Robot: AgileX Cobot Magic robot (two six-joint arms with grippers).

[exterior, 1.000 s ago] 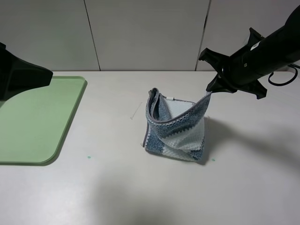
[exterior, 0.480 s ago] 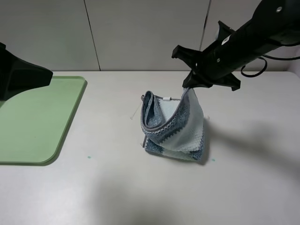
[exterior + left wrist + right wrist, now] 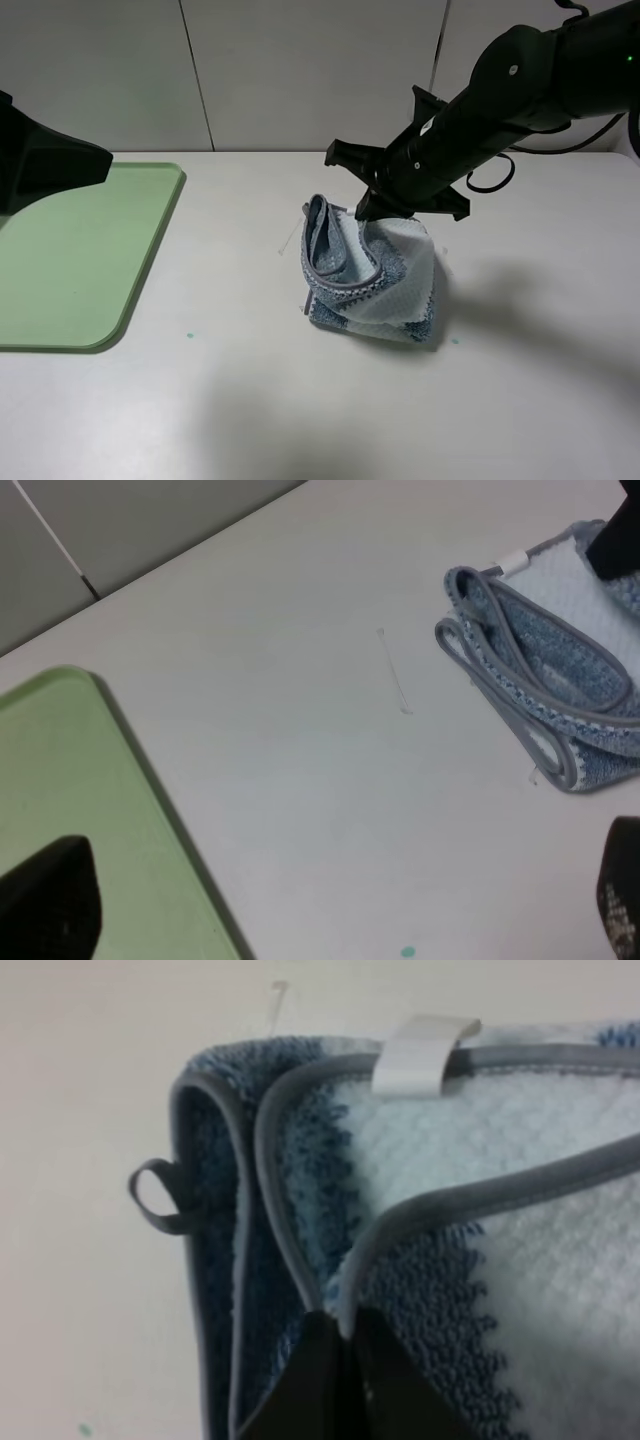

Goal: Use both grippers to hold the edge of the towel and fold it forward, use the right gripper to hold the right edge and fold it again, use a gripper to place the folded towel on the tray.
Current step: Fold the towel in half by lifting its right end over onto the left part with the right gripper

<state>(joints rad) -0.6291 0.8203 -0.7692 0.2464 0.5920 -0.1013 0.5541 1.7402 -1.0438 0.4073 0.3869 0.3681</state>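
Towel (image 3: 375,290): mid-table, partly folded. Right gripper (image 3: 340,1360): clamped on its grey-trimmed edge, held raised, apparently for the second fold. Left gripper (image 3: 330,920): fingers apart, idle above tray (image 3: 80,260), left edge.

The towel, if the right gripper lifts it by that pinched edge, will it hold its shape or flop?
Probably floppy: the towel sags in loose curves below the right gripper, so it would likely droop if lifted. Its thick pile looks grippy, so slipping seems unlikely. The layers gape apart, so a push may undo the fold.
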